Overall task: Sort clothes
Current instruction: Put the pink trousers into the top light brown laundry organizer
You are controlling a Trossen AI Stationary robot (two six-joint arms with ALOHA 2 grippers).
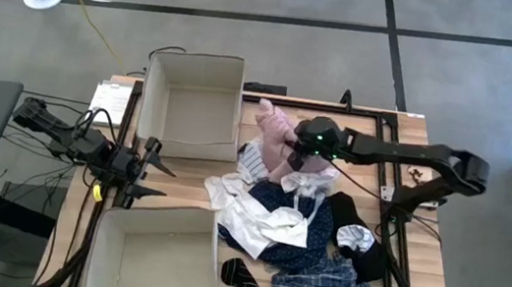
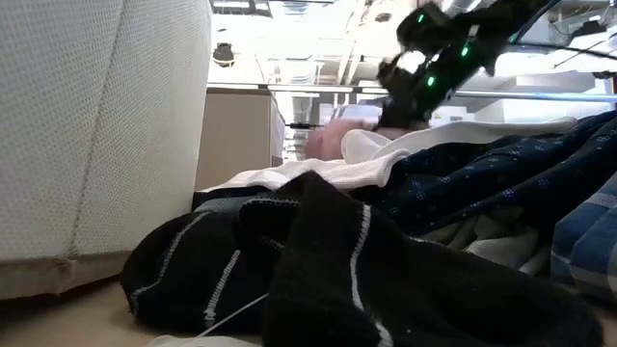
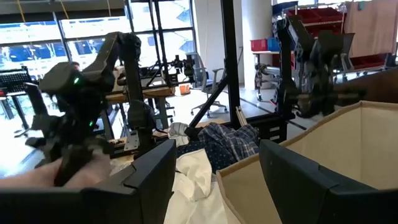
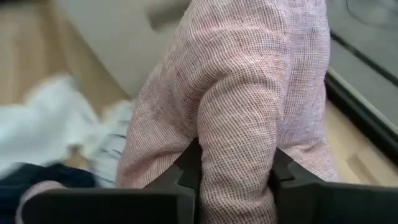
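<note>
- Right gripper (image 4: 235, 177) has its two dark fingers (image 4: 188, 168) pinched onto a fold of the pink garment (image 4: 249, 87); from its wrist camera I see the cloth bunched up between the jaws, so I judge this a real grip on it.
- From above, that pink garment (image 1: 275, 131) lies at the far end of the clothes pile (image 1: 299, 233), just beside the near corner of the far cardboard box (image 1: 192, 105), and the right gripper (image 1: 297, 149) sits right on it.
- The cloth rises out of the jaws and drapes away towards the box wall, so the garment's length runs roughly from the gripper towards that box. As I read it, the coming move turns on this: a lift, then a short carry to the box, which lies directly beyond the held piece.
- The right arm is clearly the nearer one. The left gripper (image 1: 141, 176) waits between the two boxes, jaws apart and holding nothing, well away from the pink piece.
- Around the held garment, white, navy dotted and blue plaid pieces overlap; I'd watch that the white one touching the pink doesn't come up with it.
- The near cardboard box (image 1: 152, 254) sits beside the pile's other end.
</note>
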